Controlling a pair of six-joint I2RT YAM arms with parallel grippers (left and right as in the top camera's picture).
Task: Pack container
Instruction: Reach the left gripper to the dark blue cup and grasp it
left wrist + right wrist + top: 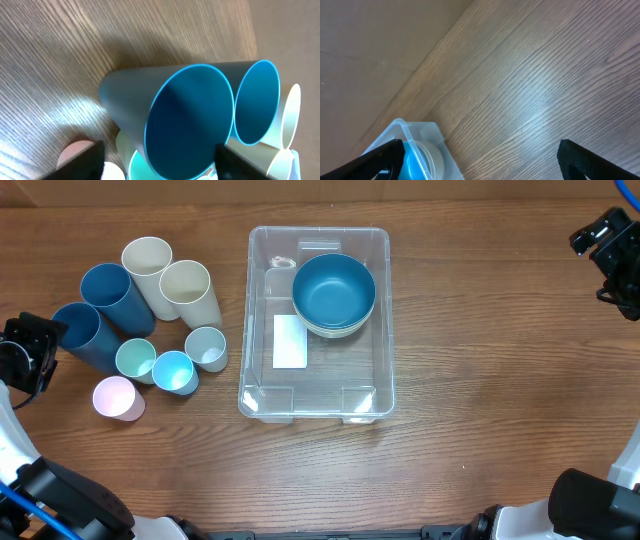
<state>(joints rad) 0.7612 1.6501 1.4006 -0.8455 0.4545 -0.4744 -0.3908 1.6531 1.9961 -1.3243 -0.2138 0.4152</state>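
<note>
The clear plastic container (318, 395) stands mid-table with a white label on its base and a stack of bowls, blue one (333, 290) on top, in its far right corner. A corner of the container (420, 135) shows in the right wrist view. Several cups stand left of it: two dark blue (118, 296) (84, 335), two cream (148, 268), small teal ones (173, 371) and a pink one (117, 398). My left gripper (28, 352) is open just left of the dark blue cup (175, 115). My right gripper (610, 248) is open and empty at the far right.
Bare wooden table lies between the container and the right gripper. The cups crowd close together at the left side. The table's far edge runs along the top of the overhead view.
</note>
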